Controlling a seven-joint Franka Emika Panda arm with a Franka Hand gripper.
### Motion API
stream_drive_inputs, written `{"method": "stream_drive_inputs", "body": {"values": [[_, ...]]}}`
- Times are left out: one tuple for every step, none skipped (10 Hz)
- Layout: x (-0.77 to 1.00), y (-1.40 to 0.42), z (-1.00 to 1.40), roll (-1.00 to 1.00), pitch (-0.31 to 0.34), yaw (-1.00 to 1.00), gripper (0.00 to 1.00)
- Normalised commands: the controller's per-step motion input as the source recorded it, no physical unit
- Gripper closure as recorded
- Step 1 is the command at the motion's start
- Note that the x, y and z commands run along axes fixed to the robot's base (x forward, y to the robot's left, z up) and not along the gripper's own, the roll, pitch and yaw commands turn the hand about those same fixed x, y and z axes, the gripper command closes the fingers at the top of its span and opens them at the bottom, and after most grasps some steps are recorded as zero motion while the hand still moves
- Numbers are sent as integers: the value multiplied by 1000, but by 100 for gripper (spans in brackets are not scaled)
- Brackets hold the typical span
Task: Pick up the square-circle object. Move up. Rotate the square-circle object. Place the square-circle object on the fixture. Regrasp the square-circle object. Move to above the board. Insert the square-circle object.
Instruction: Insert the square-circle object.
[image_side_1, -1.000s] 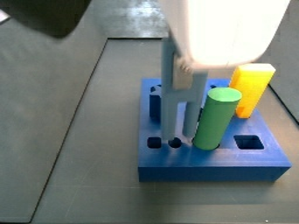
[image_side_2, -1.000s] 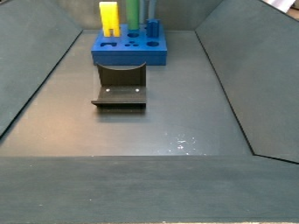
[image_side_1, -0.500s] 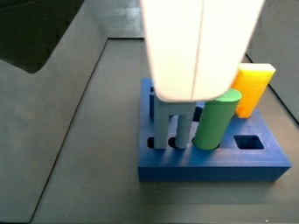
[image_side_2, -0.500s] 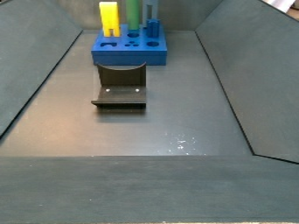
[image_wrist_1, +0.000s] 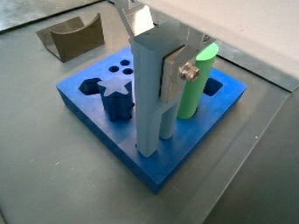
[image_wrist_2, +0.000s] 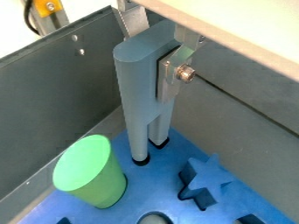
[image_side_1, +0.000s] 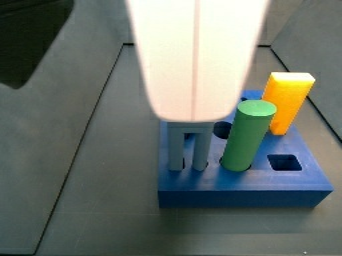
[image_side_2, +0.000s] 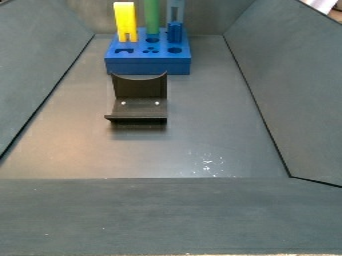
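Item 1. The fixture (image_side_2: 136, 100): on the bench, well apart from the gripper and nearer the camera than the board in a side view. It is vacant, so you can count the hand-over step as done.

Item 2. The board (image_side_1: 241, 187): directly under the gripper. A blue star-shaped piece (image_wrist_1: 114, 91) stands in it just beside the gripper.

Item 3. The gripper (image_wrist_1: 159, 83): above the board's near-left holes in a side view, where its pale body fills the upper frame. It has come down over the last second, and the body now hangs slightly closer to the board than it did. One silver finger plate (image_wrist_2: 177, 70) lies flat against the peg; the opposite finger is hidden behind it. You can read it as clenched on the peg.

Item 4. The square-circle object (image_wrist_2: 142, 96): upright between the jaws, lower ends meeting the board's top face. Less of it shows beneath the gripper than a second ago, so it is probably sinking into its hole. How deep it sits cannot be told.

Item 5. Green cylinder (image_side_1: 247, 135): upright in the board, just beside the gripper, apart from the peg.

Item 6. Yellow block (image_side_1: 289, 100): upright midway along the board's right edge in a side view, beyond the cylinder.

Note: insertion looks under way. You should hold the grasp until the peg seats.
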Motion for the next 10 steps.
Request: {"method": "stream_drive_inputs", "body": {"values": [[-109, 0, -249, 57, 0, 0, 100], [111, 0, -266, 30, 0, 0, 100], [283, 0, -363, 0, -29, 0, 100], [283, 0, -403, 0, -51, 0, 100], [289, 0, -414, 0, -66, 0, 100], [251, 0, -434, 0, -59, 0, 100], [0, 29, -474, 69, -1, 0, 100], [-191, 0, -557, 124, 0, 0, 100], [-214, 0, -640, 147, 0, 0, 100], [-131, 0, -714, 161, 0, 0, 100]]}}
